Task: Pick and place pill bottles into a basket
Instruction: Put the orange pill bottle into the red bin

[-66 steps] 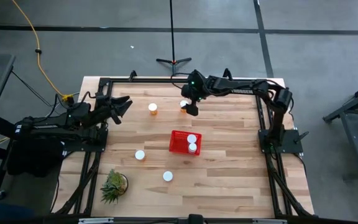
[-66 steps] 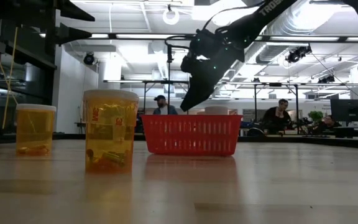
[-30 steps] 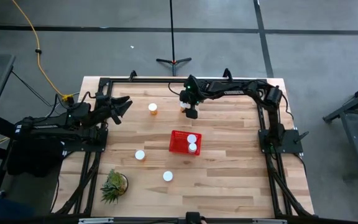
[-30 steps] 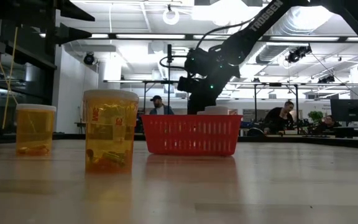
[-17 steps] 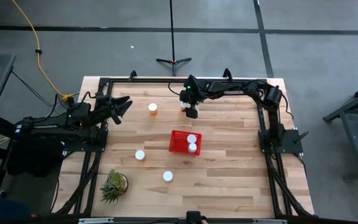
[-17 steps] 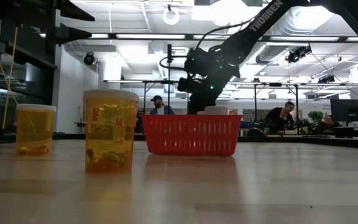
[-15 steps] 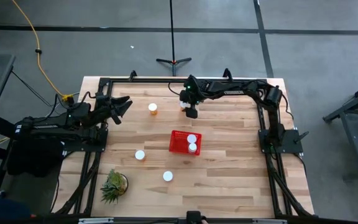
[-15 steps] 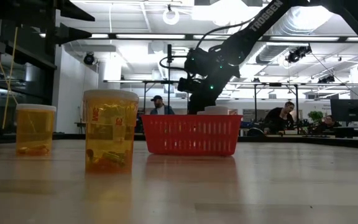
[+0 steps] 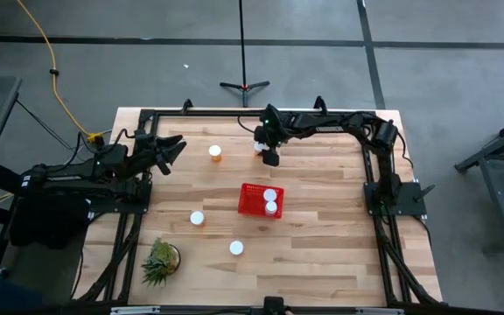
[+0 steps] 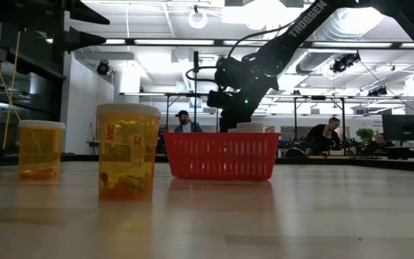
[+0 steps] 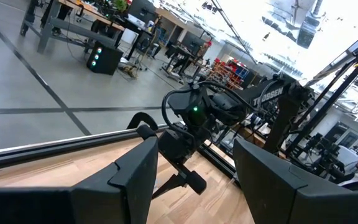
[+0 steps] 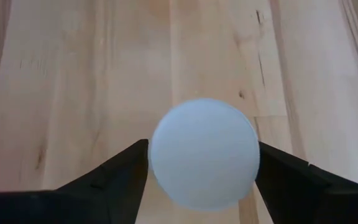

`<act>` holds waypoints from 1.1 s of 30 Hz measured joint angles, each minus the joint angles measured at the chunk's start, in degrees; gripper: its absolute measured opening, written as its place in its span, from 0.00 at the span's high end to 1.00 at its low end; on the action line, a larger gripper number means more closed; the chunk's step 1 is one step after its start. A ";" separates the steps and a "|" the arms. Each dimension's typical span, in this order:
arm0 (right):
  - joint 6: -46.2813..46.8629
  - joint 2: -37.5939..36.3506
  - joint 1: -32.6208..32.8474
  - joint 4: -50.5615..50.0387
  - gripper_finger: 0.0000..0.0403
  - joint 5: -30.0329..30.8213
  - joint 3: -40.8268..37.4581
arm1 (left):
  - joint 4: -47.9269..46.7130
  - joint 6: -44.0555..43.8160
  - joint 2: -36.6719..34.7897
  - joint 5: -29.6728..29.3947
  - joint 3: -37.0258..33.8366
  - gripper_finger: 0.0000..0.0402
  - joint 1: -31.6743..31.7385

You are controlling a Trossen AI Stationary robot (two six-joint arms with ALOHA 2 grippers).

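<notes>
— Looking down at the table, where is the right gripper?

— At the far edge, well beyond the basket. Its wrist camera shows a bottle's white cap sitting between the two fingers, one finger at each side. So its open fingers stand around that bottle, which from above shows only as a bit of white beside the gripper head.

— Is that bottle on the wood or off it?

— Cannot tell. The wrist picture looks straight down on the cap, and in the low view the basket hides the fingertips.

— What about the basket itself?

— Red, near the table's middle, with two white-capped bottles inside, both against its right half. The low view shows one cap rising just above the rim.

— And the loose ones?

— Three more stand on the table: one near the far edge, left of the right gripper; one left of the basket; one nearer the front. Two of them loom large in the low view, upright, orange, with small things lying at the bottom.

— The left gripper?

— Over the table's left edge, fingers partly open, nothing between them. Its camera looks across at the right arm.

— Anything else?

— A green plant at the near left corner.
</notes>
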 joint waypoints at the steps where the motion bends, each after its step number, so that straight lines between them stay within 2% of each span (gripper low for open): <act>1: 0.01 0.00 0.00 0.02 0.36 0.00 0.00 | 0.00 0.00 -0.02 0.00 0.00 0.39 -0.01; 18: 0.10 0.00 0.02 0.33 0.50 -0.39 0.00 | 0.45 -0.15 0.00 0.00 0.00 0.39 0.00; 33: 0.68 -0.04 0.02 0.39 0.52 0.30 0.00 | 0.42 -0.15 0.00 -0.02 0.00 0.39 0.00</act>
